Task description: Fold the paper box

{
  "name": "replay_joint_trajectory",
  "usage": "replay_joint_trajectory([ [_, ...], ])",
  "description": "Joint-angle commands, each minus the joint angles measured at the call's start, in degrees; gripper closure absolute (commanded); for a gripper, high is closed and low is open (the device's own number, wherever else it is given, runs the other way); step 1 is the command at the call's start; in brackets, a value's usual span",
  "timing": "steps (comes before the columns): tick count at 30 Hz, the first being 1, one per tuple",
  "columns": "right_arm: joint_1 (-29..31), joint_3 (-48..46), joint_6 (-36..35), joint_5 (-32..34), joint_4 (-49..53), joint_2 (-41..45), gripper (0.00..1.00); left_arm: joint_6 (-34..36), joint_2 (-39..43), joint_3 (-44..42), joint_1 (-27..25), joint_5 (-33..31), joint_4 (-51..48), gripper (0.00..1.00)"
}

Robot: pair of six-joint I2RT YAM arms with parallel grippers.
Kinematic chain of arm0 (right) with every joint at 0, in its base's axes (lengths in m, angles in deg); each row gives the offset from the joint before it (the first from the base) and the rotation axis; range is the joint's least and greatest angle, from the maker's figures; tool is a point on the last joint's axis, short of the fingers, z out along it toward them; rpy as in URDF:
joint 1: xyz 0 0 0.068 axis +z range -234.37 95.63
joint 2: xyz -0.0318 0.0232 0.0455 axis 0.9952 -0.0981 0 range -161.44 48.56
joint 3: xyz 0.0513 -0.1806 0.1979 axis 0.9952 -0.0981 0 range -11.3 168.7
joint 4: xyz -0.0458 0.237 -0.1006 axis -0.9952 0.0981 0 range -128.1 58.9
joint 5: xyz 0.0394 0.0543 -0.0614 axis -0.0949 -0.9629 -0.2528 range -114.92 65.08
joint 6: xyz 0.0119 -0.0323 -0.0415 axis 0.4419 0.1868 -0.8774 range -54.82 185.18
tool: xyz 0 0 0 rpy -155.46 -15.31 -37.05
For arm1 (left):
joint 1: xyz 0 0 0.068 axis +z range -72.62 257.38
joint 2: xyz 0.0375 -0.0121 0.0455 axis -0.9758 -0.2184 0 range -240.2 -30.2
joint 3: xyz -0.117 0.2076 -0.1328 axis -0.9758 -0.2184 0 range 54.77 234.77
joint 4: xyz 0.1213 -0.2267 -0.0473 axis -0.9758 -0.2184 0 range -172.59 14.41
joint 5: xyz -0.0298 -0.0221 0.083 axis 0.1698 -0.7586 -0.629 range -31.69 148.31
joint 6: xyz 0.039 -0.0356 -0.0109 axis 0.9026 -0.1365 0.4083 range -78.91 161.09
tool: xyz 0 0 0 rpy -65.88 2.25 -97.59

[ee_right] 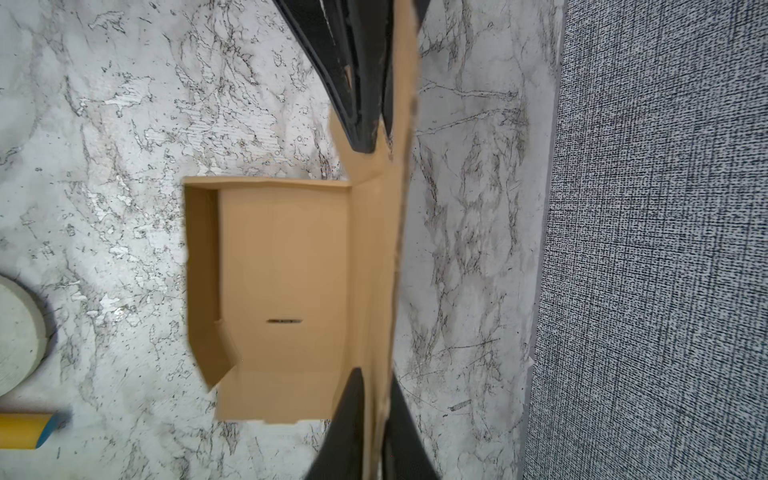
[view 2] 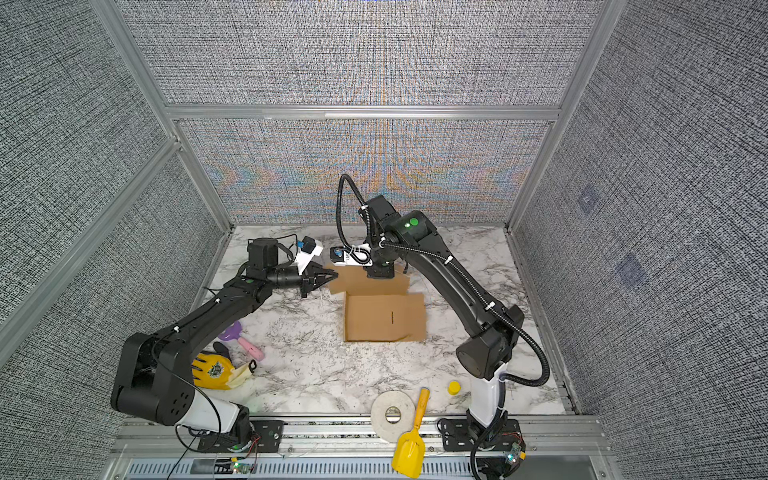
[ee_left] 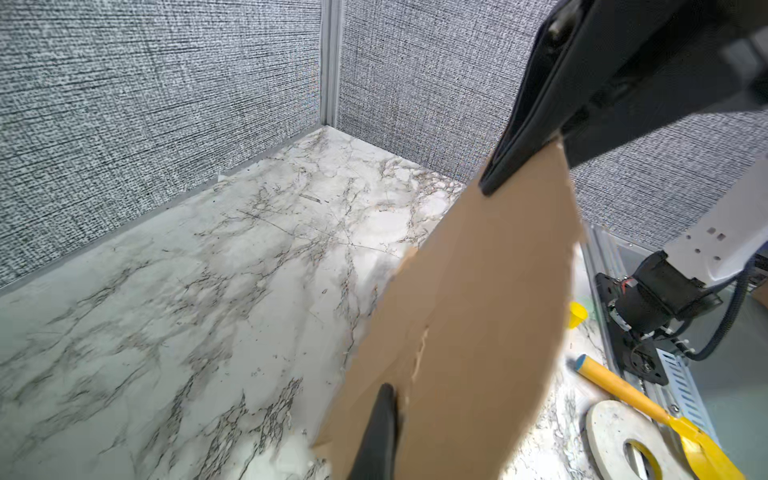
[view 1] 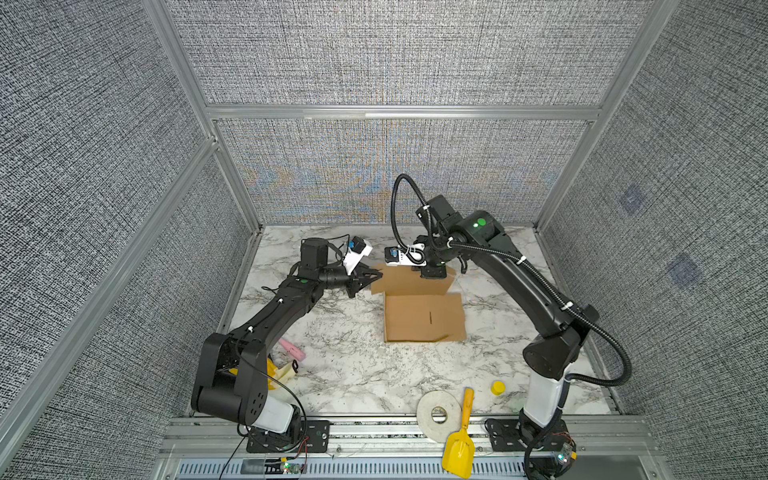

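paper box [view 1: 424,318] | L gripper [view 1: 377,275] pinched on flap — R gripper [view 1: 432,275] astride rear flap, grip unclear

Both arms are stretching forward, their claws working close together.
The left arm [view 1: 286,299] is lying low and reaching inward, and the left claw [view 1: 376,275] is pointing sideways with its fingers [ee_left: 519,137] closed on a flap of the paper box [view 1: 424,318]. The right arm [view 1: 523,274] is arching high, its wrist bending straight down, and the right claw [view 1: 433,277] is pointing downward with fingers [ee_right: 353,104] lying against the box's raised panel; whether they are pinching cannot be told.
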Motion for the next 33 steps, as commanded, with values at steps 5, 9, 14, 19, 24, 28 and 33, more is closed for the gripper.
replay_joint_trajectory([
  [5,0.4,-7.6,3.3,2.5,-5.5,9.9,0.61,-0.6,-0.5,-1.0,0.1,-4.5,0.5,1.0],
  [9,0.2,-17.1,10.2,2.7,-13.4,19.7,0.52,0.5,-0.4,-1.7,0.1,-5.1,0.5,1.0],
  [14,-0.3,-37.9,29.6,9.4,-32.9,35.0,0.52,0.0,-0.4,-1.3,0.2,-11.0,0.2,1.0],
  [19,-0.8,-57.6,50.6,16.6,-47.0,46.5,0.52,-2.0,-0.5,-1.8,0.3,-15.5,1.4,1.0],
  [24,-5.9,-69.6,69.1,19.7,-51.6,48.7,0.57,-2.6,-0.6,-3.0,0.3,-16.1,3.1,1.0],
  [28,-13.9,-77.3,80.6,7.0,-58.9,44.4,0.71,-3.4,-0.5,-3.9,0.3,-16.1,3.9,1.0],
  [33,-20.2,-80.4,86.7,-5.5,-68.5,34.4,0.99,-3.4,0.0,-5.1,0.4,-15.9,5.1,1.0],
])
